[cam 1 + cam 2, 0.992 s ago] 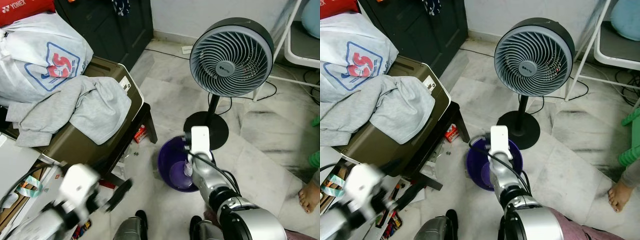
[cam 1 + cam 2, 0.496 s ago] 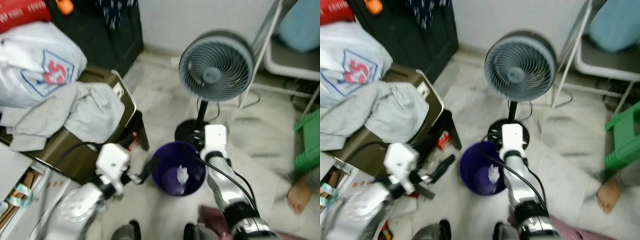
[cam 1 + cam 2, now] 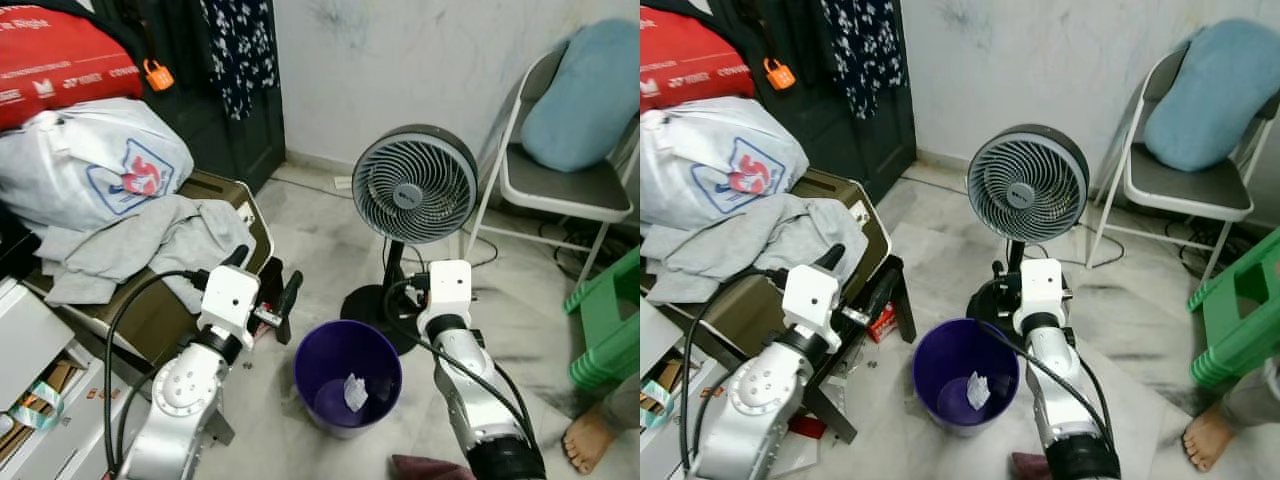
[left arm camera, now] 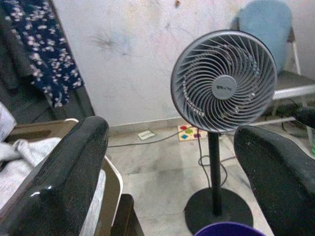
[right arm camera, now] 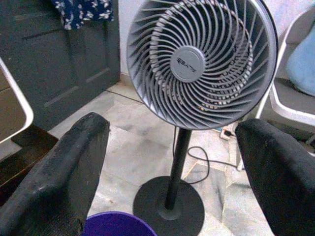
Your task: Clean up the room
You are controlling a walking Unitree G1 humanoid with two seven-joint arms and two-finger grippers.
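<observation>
A purple bin (image 3: pixel 318 352) stands on the marble floor before me, with a crumpled white paper (image 3: pixel 354 392) lying inside it. My left gripper (image 4: pixel 172 167) is raised to the left of the bin, level with its rim or a little above. It is open, its fingers (image 3: pixel 288 300) spread wide with nothing between them. My right gripper (image 5: pixel 167 162) is held above the bin's far right rim, pointing at the fan. It is open and empty too. The bin's rim (image 5: pixel 113 220) shows low in the right wrist view.
A grey pedestal fan (image 3: pixel 415 188) stands just behind the bin. To the left, a brown case (image 3: pixel 262 224) carries a grey cloth (image 3: pixel 150 235) and a white plastic bag (image 3: pixel 95 160). A chair (image 3: pixel 560 185), a green stool (image 3: pixel 608 330) and a person's foot (image 3: pixel 590 440) are on the right.
The camera has tilted up. My right gripper has risen out of the bin, and the paper now shows inside it. My left arm has swung up from low left to beside the bin.
</observation>
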